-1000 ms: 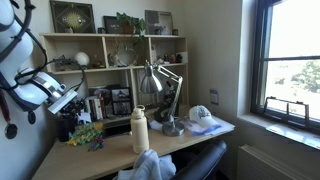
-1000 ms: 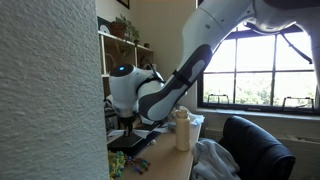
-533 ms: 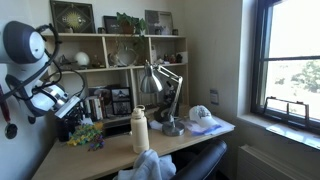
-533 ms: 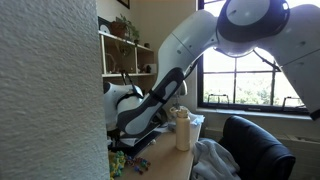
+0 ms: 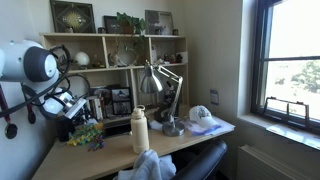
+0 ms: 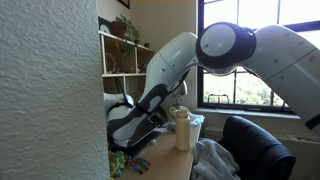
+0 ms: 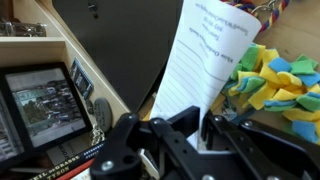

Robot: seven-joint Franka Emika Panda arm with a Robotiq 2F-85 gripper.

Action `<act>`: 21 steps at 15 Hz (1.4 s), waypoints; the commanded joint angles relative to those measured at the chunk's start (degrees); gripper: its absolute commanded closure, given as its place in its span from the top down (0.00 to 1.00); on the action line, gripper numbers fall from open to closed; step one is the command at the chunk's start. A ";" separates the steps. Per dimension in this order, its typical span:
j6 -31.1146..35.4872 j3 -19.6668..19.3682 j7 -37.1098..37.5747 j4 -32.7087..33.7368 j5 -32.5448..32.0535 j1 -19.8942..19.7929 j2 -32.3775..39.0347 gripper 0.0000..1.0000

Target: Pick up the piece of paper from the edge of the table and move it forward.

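Observation:
The piece of paper (image 7: 205, 60) is a white lined sheet with printed text. In the wrist view it stands up between my fingers and reaches over the desk towards a colourful toy. My gripper (image 7: 200, 135) is shut on the paper's lower edge. In both exterior views my gripper (image 5: 72, 115) (image 6: 126, 140) hangs low over the shelf end of the desk; the paper itself cannot be made out there.
A colourful knotted toy (image 7: 270, 85) (image 5: 88, 135) lies next to the paper. A black panel (image 7: 120, 40) and a framed picture (image 7: 40, 100) stand behind. A cream bottle (image 5: 140, 130), desk lamp (image 5: 155, 80), cap (image 5: 203, 117), chair (image 6: 255, 145) and shelves (image 5: 110, 60) surround the desk.
My arm has swung lower and closer to the cameras, with the elbow coming down. The gripper has stayed low at the same end of the desk.

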 commanded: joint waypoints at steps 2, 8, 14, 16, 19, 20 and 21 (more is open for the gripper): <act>-1.03 -2.11 -2.31 8.50 -0.18 1.67 5.85 0.04; 0.39 -3.44 -1.78 16.09 0.91 2.61 12.89 0.30; 0.83 -1.58 0.92 12.51 0.12 2.83 9.92 0.73; 0.05 0.62 0.38 8.98 1.60 2.35 6.62 0.88; -1.60 4.70 0.45 1.72 5.34 0.89 0.28 1.00; -2.72 6.03 0.49 -0.85 7.20 0.39 -1.97 1.00; -4.69 7.33 0.74 -3.52 9.22 0.11 -4.56 1.00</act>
